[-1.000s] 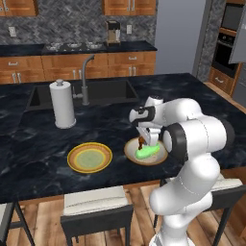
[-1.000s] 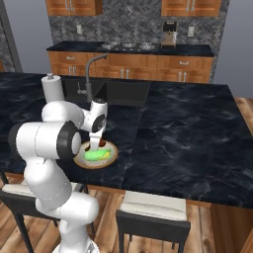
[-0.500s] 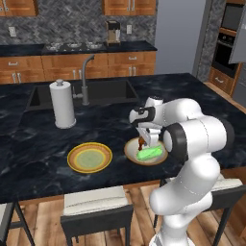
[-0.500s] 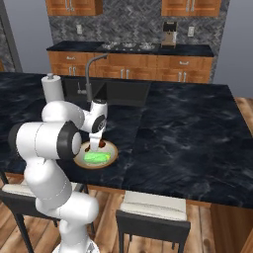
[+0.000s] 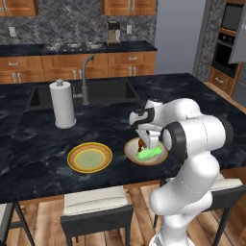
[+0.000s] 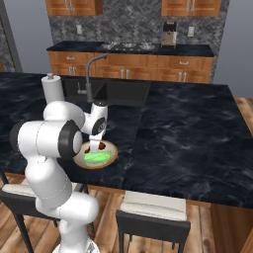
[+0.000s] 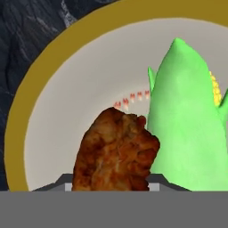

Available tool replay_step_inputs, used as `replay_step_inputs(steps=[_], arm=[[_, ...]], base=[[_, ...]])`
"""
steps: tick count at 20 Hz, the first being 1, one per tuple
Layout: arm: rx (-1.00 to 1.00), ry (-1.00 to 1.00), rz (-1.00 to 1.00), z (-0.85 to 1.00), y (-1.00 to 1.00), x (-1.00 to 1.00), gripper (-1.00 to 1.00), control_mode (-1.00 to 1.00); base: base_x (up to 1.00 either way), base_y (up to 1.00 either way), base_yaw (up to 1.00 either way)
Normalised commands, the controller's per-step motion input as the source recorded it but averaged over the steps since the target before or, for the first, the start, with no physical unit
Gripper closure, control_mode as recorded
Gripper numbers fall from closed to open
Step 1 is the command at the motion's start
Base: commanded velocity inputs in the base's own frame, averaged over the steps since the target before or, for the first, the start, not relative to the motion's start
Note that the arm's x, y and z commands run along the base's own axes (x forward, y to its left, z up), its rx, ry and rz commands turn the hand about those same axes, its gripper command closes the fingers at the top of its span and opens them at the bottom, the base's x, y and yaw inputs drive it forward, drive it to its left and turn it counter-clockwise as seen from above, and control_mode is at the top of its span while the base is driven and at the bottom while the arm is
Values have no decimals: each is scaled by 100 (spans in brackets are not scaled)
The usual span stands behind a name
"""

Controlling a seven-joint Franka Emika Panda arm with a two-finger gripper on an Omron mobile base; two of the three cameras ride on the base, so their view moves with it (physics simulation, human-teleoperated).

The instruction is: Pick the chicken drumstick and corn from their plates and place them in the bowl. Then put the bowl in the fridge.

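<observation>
Kitchen, wood cabinets, black marble island [image 5: 29, 144] with sink at far side. Paper towel roll [image 5: 63, 104] upright near sink. Yellow-rimmed plate [image 5: 90, 157] bare, left of bowl [image 5: 130, 150]. Bowl at near edge holds corn [image 5: 150, 153], lying flat. Gripper [image 5: 144, 142] low over bowl, jaws clenched on chicken drumstick [image 7: 116, 156], hanging just beside corn. Drumstick looks light, stiff, greasy crust; grip sits on meaty end. Judgement: release comes next, then bowl by its rim.

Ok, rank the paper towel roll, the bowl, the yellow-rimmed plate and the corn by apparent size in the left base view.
1. Paper towel roll
2. Yellow-rimmed plate and bowl: look alike, and the arm hides part of the bowl, so unranked
3. Corn
</observation>
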Motion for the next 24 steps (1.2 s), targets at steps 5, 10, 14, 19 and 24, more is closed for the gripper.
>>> replay_step_inputs(steps=[5, 10, 14, 19, 24], arm=[[0, 1, 0, -13, -2, -21, -100, -100], [0, 0, 0, 4, -14, -26, -100, -100], [0, 0, 0, 10, -1, -24, -100, -100], [0, -2, 0, 18, 0, -22, -100, -100], [0, 0, 1, 17, 0, -5, -100, -100]], base=[[0, 0, 0], [0, 0, 0], [0, 0, 0], [0, 0, 0], [0, 0, 0]])
